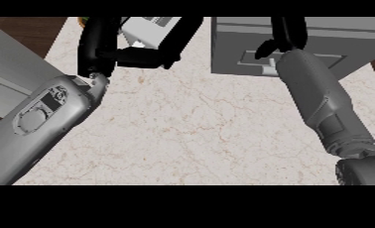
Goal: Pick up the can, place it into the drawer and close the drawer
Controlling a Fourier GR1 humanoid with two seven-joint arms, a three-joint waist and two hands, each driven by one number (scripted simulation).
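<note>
Two hands in play, and all the action sits at the top right. The right hand (288, 36) hangs directly over the grey drawer unit (234, 38), its forearm running up from the lower right corner across the marbled surface (198, 123). Whether that hand is wide, closed, or carrying anything cannot be told from this angle.

And the can? Nowhere in plain sight. It may be tucked under the right hand or already down inside the unit. The view does not settle it, so the can's long axis is anyone's guess. A tiny greenish scrap (83, 21) peeks out at the top left edge, too small to name.

Over on the other side, the left hand (99, 48) is raised and spread wide at the upper left, holding nothing, with a pale grey appliance (152, 28) showing behind it.

So the key relation is that the right hand is on top of the drawer, while the left is well apart from it across the surface. Judging from that, whatever the drawer needs, a drop or a push shut, looks like the right arm's job. Whether the drawer stands open cannot be read here.
</note>
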